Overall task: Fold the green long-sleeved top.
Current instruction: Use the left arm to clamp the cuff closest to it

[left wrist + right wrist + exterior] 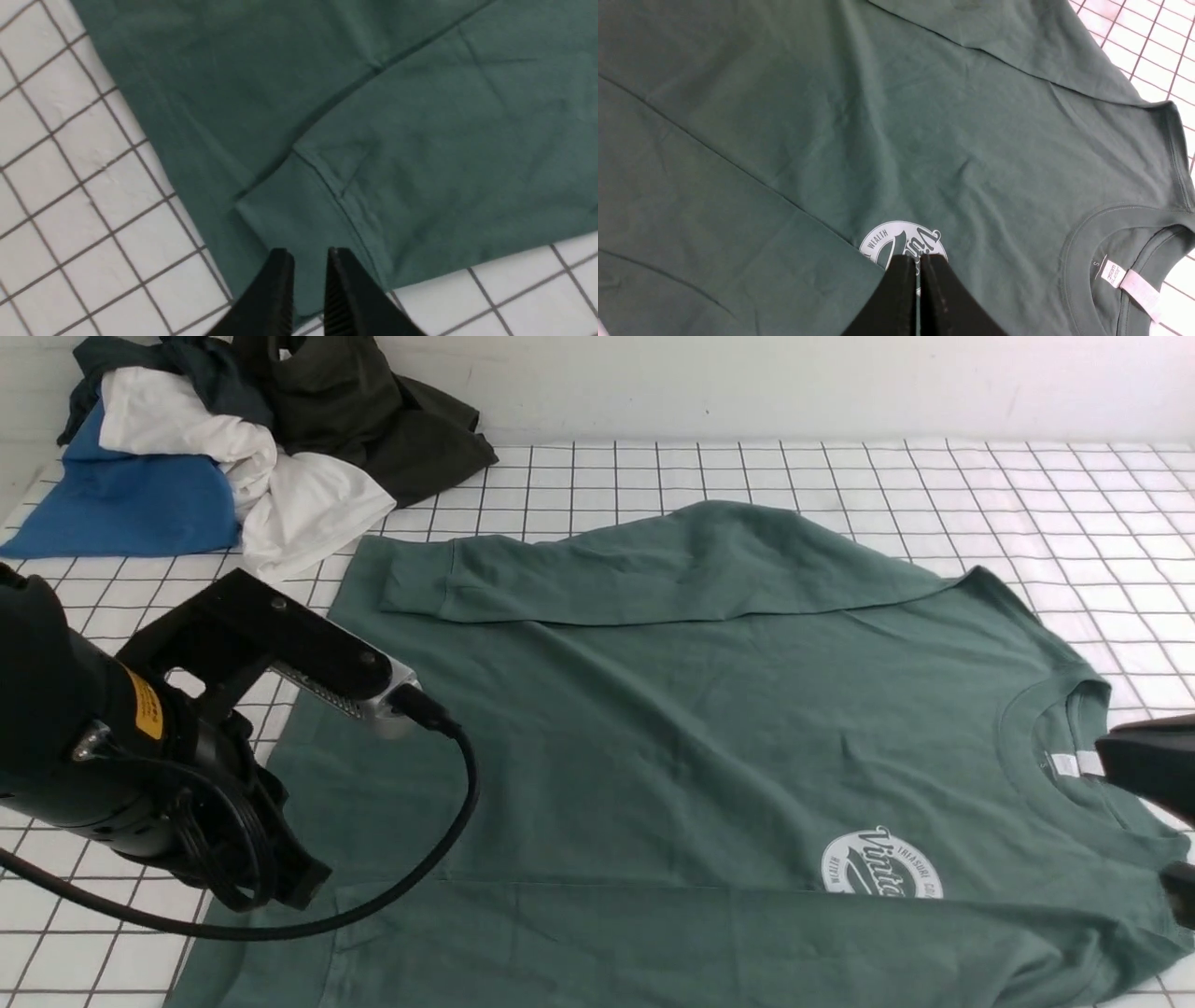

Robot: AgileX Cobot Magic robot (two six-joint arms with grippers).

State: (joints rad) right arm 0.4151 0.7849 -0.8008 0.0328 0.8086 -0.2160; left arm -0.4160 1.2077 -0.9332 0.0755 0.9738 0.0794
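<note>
The green long-sleeved top [672, 728] is spread flat on the gridded bench [840, 476], front side up, and the white chest logo [880, 866] is our marker. Both sleeves are in! The far sleeve [635, 569] is laid across the body on the far side of the logo, its cuff [415, 588] resting well away from the logo, near the hem. The near sleeve [653, 943] runs along the body's near edge, just beside the logo and covering a sliver of it. So 2 sleeve folds look done, and they look tidy, with only light creasing.

What's left, by my reading, is the body. It is at full length from the collar [1027, 709], just past the logo, to the hem at the opposite end. It needs at least 1 fold across, likely 2.

The left gripper [310, 261] hovers over the near sleeve's cuff at the hem end, far from the logo. Its fingers [280, 275] stand slightly apart with nothing between them. The right gripper [919, 261] sits to the collar side of the logo, fingers pressed together and empty.

Well beyond the hem end, far from the logo, a heap of other clothes [233, 439] waits at the bench's back corner.
</note>
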